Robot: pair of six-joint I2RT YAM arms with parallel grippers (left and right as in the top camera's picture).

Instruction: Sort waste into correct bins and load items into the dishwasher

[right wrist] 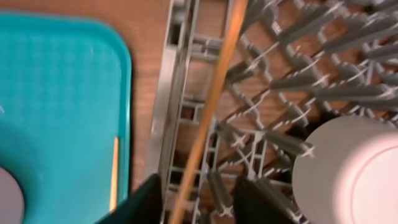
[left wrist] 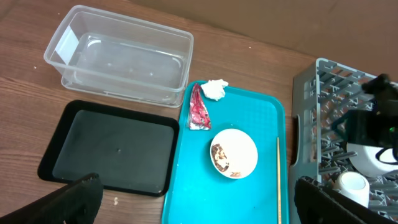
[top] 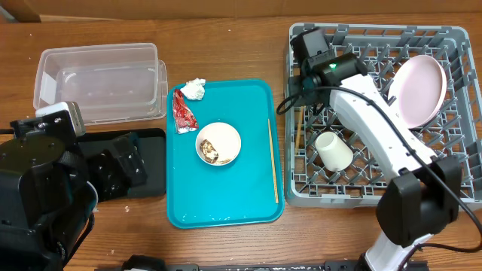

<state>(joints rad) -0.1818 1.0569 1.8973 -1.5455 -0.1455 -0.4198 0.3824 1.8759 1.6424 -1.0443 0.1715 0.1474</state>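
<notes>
My right gripper hangs over the left part of the dish rack, upper right of the overhead frame. Its fingers stand apart, with a chopstick running up between them. The stick sits close to the finger at lower left of the wrist view, and I cannot tell whether it touches. It lies down among the pegs just inside the rack's left wall, with the cup beside it and the pink plate propped further right. What matters for my next reach, I judge, is the second chopstick. It lies on the teal tray along its right edge, long axis straight up and down the overhead frame and parallel to the rack wall. From my right hand it is to the left and lower, just across that wall, so this arm is plainly the nearer. My left gripper is spread wide at the lower left, over the black tray and well apart from the stick. The white bowl with scraps, the red wrapper and the tissue are on the teal tray too, and the clear tub sits at upper left.
</notes>
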